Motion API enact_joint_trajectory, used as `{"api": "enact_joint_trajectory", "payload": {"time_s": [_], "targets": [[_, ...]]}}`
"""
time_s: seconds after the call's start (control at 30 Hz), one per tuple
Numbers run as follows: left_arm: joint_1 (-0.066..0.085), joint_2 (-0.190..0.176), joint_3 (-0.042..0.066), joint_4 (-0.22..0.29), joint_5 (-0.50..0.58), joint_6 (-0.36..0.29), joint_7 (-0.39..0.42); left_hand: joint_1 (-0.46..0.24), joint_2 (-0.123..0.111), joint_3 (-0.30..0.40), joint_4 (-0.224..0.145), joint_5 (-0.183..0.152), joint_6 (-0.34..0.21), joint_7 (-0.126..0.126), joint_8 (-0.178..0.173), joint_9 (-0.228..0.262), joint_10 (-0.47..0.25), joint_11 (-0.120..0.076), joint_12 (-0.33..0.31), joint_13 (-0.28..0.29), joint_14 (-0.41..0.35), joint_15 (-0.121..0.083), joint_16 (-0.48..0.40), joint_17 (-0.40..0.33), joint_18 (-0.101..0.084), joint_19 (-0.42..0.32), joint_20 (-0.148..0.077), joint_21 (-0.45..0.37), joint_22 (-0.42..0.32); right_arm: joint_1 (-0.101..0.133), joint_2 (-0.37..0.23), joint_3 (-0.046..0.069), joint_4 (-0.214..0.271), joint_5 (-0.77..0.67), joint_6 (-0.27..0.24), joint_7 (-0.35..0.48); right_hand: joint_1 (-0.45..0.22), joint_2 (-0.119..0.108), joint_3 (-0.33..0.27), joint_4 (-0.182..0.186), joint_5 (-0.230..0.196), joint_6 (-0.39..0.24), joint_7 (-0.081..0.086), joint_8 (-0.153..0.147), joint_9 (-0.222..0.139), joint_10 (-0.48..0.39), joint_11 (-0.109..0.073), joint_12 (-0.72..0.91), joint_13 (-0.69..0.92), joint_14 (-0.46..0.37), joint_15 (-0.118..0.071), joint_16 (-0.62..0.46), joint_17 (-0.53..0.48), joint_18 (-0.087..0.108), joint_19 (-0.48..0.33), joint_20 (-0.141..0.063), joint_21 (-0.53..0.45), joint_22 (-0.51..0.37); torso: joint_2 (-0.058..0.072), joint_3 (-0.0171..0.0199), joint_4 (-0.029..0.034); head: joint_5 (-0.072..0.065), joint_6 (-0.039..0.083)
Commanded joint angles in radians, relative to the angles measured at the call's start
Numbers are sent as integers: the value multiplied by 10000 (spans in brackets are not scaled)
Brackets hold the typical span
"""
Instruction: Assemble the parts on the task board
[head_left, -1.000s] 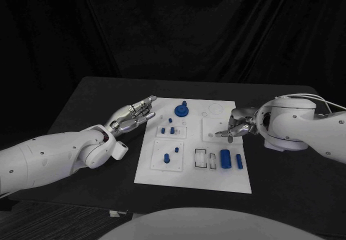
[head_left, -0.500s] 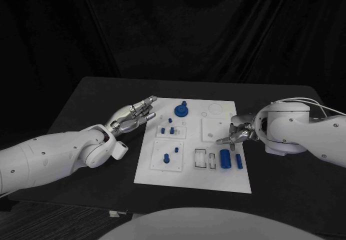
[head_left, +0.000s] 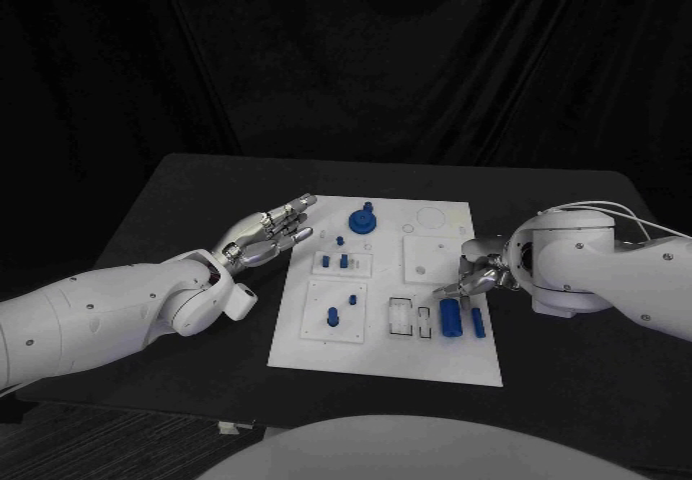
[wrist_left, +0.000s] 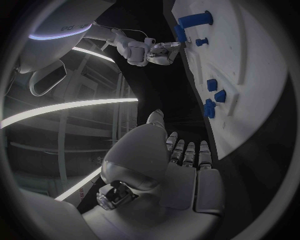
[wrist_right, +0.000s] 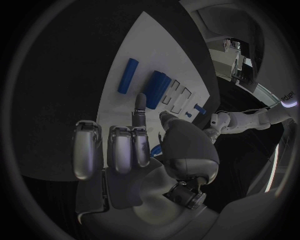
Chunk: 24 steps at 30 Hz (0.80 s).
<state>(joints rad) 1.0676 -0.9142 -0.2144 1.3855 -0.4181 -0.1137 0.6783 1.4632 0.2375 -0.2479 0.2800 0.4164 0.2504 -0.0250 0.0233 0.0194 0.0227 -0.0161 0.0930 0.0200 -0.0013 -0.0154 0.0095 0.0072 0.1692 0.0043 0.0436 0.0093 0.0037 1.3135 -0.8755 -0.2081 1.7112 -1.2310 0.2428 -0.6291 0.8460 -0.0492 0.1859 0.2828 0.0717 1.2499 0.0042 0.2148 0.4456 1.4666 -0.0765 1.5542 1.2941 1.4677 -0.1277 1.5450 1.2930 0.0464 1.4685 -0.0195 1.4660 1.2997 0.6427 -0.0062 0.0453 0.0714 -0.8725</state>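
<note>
While the task board lies in the middle of the black table with its blue parts set near its right edge, my right hand hovers over those parts, fingers closed. My left hand floats beside the board's left edge, fingers extended, empty.

My right hand sits over the board's right edge, and I cannot tell whether its fingers pinch anything. The small blue parts in the board's left blocks are round and square pegs. My forearm hides the bench's near left corner.
</note>
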Motion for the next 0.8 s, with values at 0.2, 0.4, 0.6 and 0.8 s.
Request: {"api": "enact_joint_trajectory", "payload": {"time_s": [0.2,0.4,0.6,0.8], "targets": [[-36,26,8,-28,-27,301,1613,174,51,-114,118,256,53,-13,74,116,-48,128,136,-8,13,147,-95,-72,-439,-43,106,-93,-37,-184,77,1,-75,-81,173,-178,-100,-385,-307,44,-167,-151,82,-272,-157,1042,137,166,2767,877,82,-92,2078,-103,443,104,-309,2219,-4,-1,0,17,-1],[-50,31,8,-56,-27,395,1540,219,69,-91,115,303,124,67,86,125,-41,199,156,-6,13,206,-95,-72,-451,-43,156,-93,-37,-294,126,1,-144,-81,163,-173,95,-424,-222,-1,-104,-242,130,-388,-191,1042,186,166,2767,858,126,-138,1998,-75,396,149,-430,2178,-2,0,3,16,-1],[-65,43,8,-75,-27,439,1498,241,75,-80,113,333,168,124,94,130,-39,215,161,-6,13,223,-95,-72,-451,-43,176,-93,-37,-399,148,1,-179,-81,195,-174,235,-442,-170,-25,30,-282,157,-453,-203,1042,210,166,2767,836,150,-188,1911,-43,345,176,-561,2132,-4,3,6,24,-1],[-80,51,8,-92,-27,499,1450,265,77,-70,109,371,174,157,94,130,-37,237,168,-5,13,245,-95,-72,-448,-43,201,-93,-37,-508,183,1,-228,-81,201,-174,375,-487,-140,-58,174,-380,193,-545,-219,1042,240,166,2767,810,173,-253,1801,-1,277,201,-738,2071,0,2,5,22,-1]]}}
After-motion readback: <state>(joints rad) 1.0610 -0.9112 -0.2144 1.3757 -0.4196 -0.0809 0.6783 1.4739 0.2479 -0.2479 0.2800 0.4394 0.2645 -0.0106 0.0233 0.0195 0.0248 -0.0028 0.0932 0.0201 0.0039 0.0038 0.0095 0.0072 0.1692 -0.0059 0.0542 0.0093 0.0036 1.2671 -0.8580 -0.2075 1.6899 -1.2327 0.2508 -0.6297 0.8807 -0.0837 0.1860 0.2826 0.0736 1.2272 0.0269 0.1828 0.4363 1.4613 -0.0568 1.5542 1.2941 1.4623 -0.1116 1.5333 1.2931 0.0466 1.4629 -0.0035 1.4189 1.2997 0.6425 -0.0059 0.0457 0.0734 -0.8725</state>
